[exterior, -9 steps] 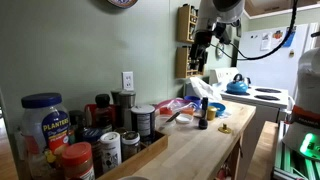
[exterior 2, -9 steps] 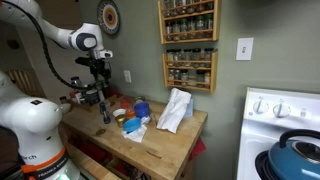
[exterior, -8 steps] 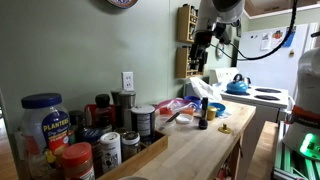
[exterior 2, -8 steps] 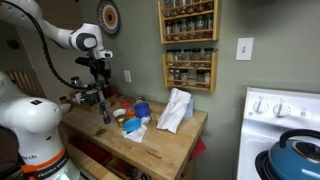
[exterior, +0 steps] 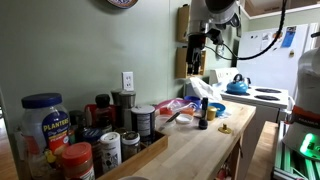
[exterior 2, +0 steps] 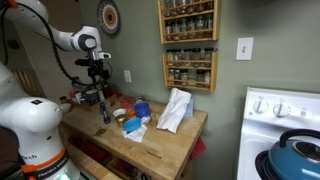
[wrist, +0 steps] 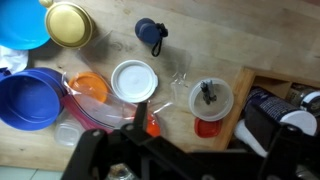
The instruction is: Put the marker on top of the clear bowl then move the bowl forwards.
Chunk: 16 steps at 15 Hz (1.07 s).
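**Clear bowl on the desk, end effector hanging high**

In my wrist view the clear bowl [wrist: 211, 99] sits on the wooden desk [wrist: 200, 40], below and to the right of the dark blue bottle [wrist: 150, 32]. A short dark shape lies inside its rim. I take it for the marker [wrist: 207, 93], though the blur keeps me from being sure. A white round lid [wrist: 133, 80] lies just below the bottle, a yellow bowl [wrist: 66, 22] is off to the bottle's left, and a big blue bowl [wrist: 30, 95] is lower and further left. In an exterior view my end effector [exterior: 197, 45] hangs well above the bottle. Its fingers are apart.
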Tool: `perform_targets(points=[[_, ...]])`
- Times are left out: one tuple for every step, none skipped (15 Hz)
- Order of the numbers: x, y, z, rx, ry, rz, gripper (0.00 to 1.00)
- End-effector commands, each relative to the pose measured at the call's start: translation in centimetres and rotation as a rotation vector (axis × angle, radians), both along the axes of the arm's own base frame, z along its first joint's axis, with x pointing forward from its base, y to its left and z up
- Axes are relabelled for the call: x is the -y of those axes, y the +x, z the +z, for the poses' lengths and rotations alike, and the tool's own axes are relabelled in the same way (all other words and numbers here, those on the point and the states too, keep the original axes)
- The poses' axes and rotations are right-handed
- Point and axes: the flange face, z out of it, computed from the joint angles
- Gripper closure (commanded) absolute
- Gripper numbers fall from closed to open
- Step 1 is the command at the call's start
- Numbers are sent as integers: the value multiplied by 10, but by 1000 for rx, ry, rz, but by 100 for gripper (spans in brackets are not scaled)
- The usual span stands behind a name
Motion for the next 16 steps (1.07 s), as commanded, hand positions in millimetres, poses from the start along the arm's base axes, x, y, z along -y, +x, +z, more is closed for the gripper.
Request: perform_targets(points=[[-53, 31, -31, -85, -129, 115, 0], [-66, 35, -41, -101, -172, 144, 0], [-77, 40, -50, -117, -214, 168, 0], [-85, 44, -59, -133, -254, 190, 0], [-93, 48, -67, -143, -298, 195, 0], [-99, 51, -75, -155, -333, 202, 0], [-104, 54, -83, -168, -356, 203, 0], [-110, 57, -89, -177, -369, 202, 0], [-116, 59, -96, -194, -372, 202, 0], [-122, 62, -100, -204, -372, 201, 0], [-127, 63, -105, -214, -364, 203, 0], [-132, 65, -110, -222, -357, 208, 0], [-137, 67, -114, -218, -356, 217, 0], [-140, 68, -121, -225, -357, 222, 0], [-142, 68, -128, -234, -363, 227, 0], [-144, 69, -132, -240, -359, 233, 0]])
